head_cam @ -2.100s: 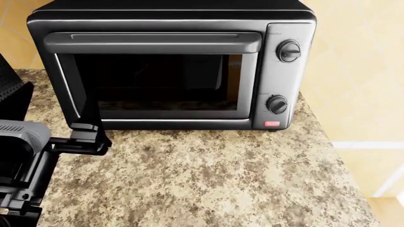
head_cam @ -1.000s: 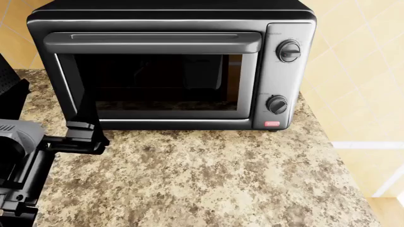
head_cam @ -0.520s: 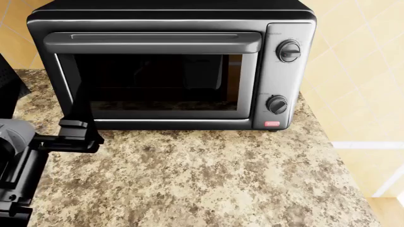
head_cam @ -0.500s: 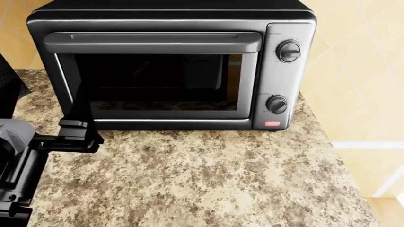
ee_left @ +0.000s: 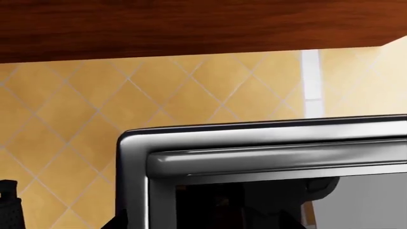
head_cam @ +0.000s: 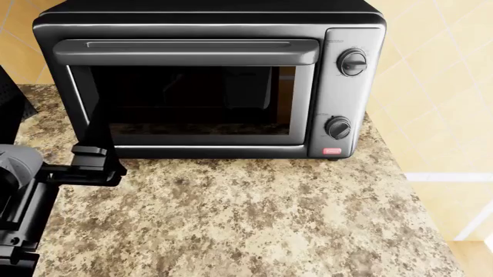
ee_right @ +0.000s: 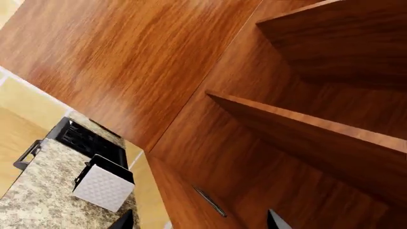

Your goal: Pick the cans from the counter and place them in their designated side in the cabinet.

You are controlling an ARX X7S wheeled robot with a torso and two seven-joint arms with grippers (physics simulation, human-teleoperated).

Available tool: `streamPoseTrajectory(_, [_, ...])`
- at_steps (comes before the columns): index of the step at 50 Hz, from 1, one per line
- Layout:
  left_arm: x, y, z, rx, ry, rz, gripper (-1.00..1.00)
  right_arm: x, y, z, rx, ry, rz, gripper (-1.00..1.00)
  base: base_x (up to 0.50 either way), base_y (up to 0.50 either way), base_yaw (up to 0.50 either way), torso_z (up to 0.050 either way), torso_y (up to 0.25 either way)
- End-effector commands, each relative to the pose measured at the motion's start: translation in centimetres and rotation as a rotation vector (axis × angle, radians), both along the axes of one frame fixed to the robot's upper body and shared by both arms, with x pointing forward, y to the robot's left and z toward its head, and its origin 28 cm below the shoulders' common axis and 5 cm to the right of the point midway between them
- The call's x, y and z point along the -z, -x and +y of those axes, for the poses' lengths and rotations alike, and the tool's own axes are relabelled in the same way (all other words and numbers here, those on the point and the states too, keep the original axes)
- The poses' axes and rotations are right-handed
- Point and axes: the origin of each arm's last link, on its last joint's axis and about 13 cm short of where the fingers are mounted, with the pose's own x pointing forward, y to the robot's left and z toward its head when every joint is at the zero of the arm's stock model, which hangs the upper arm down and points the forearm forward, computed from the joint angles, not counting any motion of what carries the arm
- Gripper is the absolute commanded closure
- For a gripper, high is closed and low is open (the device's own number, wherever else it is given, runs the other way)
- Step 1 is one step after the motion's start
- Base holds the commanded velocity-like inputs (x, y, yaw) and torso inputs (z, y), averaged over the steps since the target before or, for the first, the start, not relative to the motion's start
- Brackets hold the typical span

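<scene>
No cans show in any view. The speckled granite counter point(head_cam: 254, 219) fills the lower half of the head view. My left gripper point(head_cam: 96, 167) hovers low over the counter's left part, just off the front left corner of a black toaster oven point(head_cam: 208, 81). Its dark fingertips stand wide apart at the edge of the left wrist view, with nothing between them. My right gripper point(ee_right: 198, 222) is out of the head view. It points up at the brown wooden cabinet point(ee_right: 305, 124), whose open shelves look bare, and it is open and holds nothing.
The oven takes up the back of the counter, its door shut. A black object point(head_cam: 11, 109) stands at the far left. The counter ends at the right point(head_cam: 419, 190). The right wrist view shows a white textured box point(ee_right: 105, 187) and a dark stovetop point(ee_right: 89, 138) below the cabinet.
Over the earlier frames my left arm slid a little to the left along the oven's front corner. In the last half second nothing has moved.
</scene>
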Motion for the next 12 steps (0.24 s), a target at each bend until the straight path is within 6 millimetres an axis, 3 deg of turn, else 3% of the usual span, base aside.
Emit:
streamPoseTrajectory(1, [0.0,-0.1,0.0,0.001,-0.001,0.0,-1.0,1.3,0.4,-0.4,-0.11,0.099,0.056,-1.0,0.0,0.0,0.0,0.0,0.0])
streamPoseTrajectory(12, [0.1,-0.1,-0.1,0.002,0.002,-0.001,-1.0,4.0,1.1,-1.2,-0.183,0.207,0.135,-1.0,0.0,0.0,0.0,0.0,0.0])
